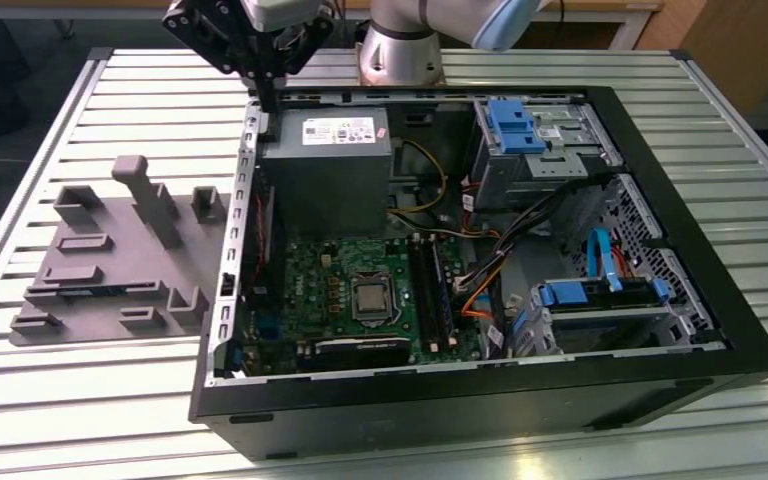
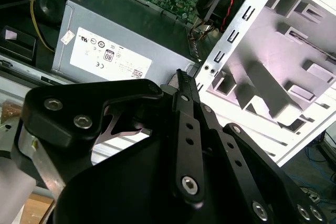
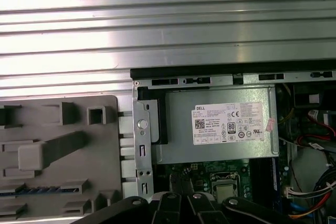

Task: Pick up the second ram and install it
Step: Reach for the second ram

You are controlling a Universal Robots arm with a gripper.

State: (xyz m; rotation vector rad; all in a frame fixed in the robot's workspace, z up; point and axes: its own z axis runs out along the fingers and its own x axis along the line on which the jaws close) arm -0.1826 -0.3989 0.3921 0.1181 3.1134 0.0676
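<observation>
Exterior view: second ram (image 1: 97, 291) lies slotted in grey holder (image 1: 131, 270) on worktop (image 1: 91, 420), beside PC case (image 1: 491, 395). Farther back, end effector (image 1: 267, 100) hangs over PSU (image 1: 324, 175) corner, closed, nothing held. Prob. pre-pickup step; grasp will need it opened & lined up w/ ram.

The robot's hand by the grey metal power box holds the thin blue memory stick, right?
No. The hand is by the grey metal power box, but the thin blue memory stick lies in the grey plastic tray, in the first wrist view.
</observation>
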